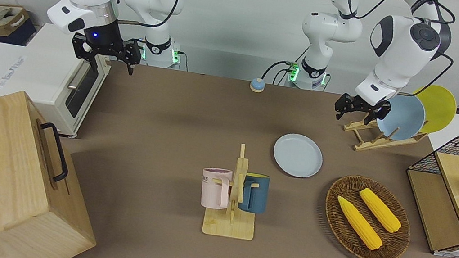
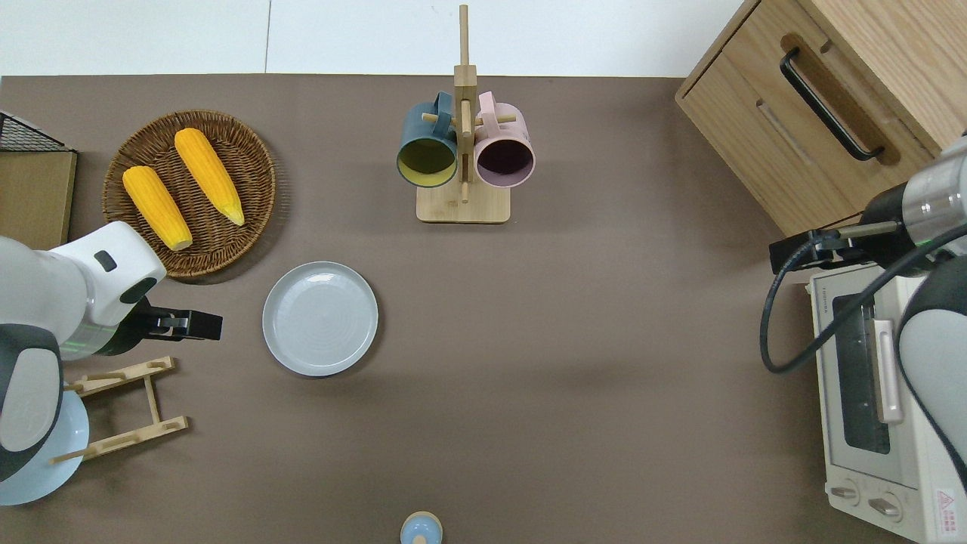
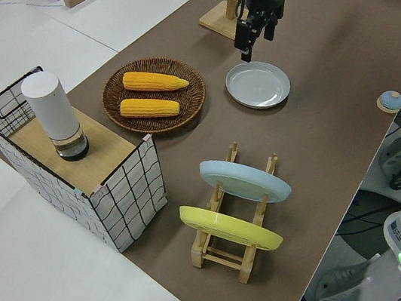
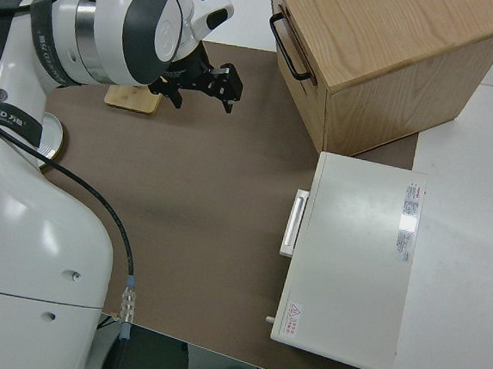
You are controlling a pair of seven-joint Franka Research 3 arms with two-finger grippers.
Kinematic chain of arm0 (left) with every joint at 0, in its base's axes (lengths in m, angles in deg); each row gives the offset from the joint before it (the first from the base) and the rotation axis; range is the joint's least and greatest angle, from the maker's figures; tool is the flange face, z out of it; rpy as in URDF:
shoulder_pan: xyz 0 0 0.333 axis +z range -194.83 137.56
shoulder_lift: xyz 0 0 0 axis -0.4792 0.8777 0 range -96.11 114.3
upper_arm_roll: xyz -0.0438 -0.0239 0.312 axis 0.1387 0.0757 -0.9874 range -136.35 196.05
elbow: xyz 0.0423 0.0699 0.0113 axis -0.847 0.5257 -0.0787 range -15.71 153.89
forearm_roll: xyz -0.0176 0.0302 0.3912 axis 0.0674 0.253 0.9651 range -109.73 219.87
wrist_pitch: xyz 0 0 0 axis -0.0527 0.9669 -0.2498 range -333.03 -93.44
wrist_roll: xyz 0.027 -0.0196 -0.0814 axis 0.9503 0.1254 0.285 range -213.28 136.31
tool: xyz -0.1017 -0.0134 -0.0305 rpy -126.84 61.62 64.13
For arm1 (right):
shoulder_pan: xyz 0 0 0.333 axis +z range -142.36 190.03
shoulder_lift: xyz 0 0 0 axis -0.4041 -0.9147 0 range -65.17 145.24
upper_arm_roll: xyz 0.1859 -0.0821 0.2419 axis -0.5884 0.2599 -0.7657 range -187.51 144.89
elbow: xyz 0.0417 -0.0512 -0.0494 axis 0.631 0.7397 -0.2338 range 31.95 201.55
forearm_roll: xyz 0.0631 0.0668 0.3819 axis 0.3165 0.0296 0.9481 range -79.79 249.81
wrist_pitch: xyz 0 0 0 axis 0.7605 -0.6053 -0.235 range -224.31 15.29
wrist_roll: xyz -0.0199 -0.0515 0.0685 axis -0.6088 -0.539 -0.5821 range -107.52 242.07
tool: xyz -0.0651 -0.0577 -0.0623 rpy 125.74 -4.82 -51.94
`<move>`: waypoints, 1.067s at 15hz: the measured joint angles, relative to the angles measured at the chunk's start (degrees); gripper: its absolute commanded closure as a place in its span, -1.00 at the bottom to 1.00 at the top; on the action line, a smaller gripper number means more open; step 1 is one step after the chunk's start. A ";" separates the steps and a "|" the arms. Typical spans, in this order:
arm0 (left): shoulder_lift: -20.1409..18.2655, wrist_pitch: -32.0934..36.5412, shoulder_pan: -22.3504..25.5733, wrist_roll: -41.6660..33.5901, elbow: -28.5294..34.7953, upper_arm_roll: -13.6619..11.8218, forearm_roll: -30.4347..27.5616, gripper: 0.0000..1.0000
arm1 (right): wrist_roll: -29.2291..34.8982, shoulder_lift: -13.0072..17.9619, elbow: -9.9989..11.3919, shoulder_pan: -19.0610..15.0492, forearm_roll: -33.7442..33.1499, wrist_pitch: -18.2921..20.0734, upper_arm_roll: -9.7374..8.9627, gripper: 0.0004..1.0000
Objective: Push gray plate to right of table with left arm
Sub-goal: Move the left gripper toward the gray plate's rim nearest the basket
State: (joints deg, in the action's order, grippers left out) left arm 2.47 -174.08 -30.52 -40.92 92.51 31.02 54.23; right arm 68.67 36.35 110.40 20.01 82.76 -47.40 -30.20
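Observation:
The gray plate [image 1: 298, 155] [image 2: 320, 318] [image 3: 257, 85] lies flat on the brown table [image 1: 169, 106], between the mug stand and the plate rack. My left gripper [image 1: 362, 108] [image 2: 193, 325] [image 3: 253, 27] hangs in the air with its fingers open and nothing in them. In the overhead view it is over bare table just beside the plate, toward the left arm's end, and does not touch it. My right gripper [image 1: 106, 53] [image 4: 202, 84] is open and empty, and that arm is parked.
A wicker basket [image 1: 368, 218] with two corn cobs lies beside the plate, farther from the robots. A wooden rack [image 1: 374, 137] holds a sky-blue plate [image 1: 404, 118] and a yellow plate [image 1: 440, 106]. A mug stand [image 1: 234, 193], toaster oven [image 1: 63, 81], wooden box [image 1: 0, 172] and wire-framed box [image 1: 455, 203] ring the table.

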 measured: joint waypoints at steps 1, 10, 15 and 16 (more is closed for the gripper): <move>-0.01 -0.86 0.00 0.01 0.63 0.00 -0.03 -1.00 | 0.00 0.00 0.00 0.00 0.00 0.00 0.00 -0.97; 0.69 -10.36 0.00 0.18 7.33 0.00 -0.77 -0.99 | 0.00 0.00 0.00 0.00 0.00 0.00 0.00 -0.97; 2.44 -14.94 -0.30 2.05 9.40 0.32 -1.16 -0.99 | 0.00 0.00 0.00 0.00 0.00 0.00 0.00 -0.97; 2.87 -15.70 -0.41 2.22 9.81 0.34 -1.17 -0.99 | 0.00 0.00 0.00 0.00 0.00 0.00 0.00 -0.97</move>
State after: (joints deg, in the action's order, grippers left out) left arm 5.34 -189.77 -30.93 -38.69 102.32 31.36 53.06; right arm 68.67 36.35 110.40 20.01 82.76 -47.40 -30.20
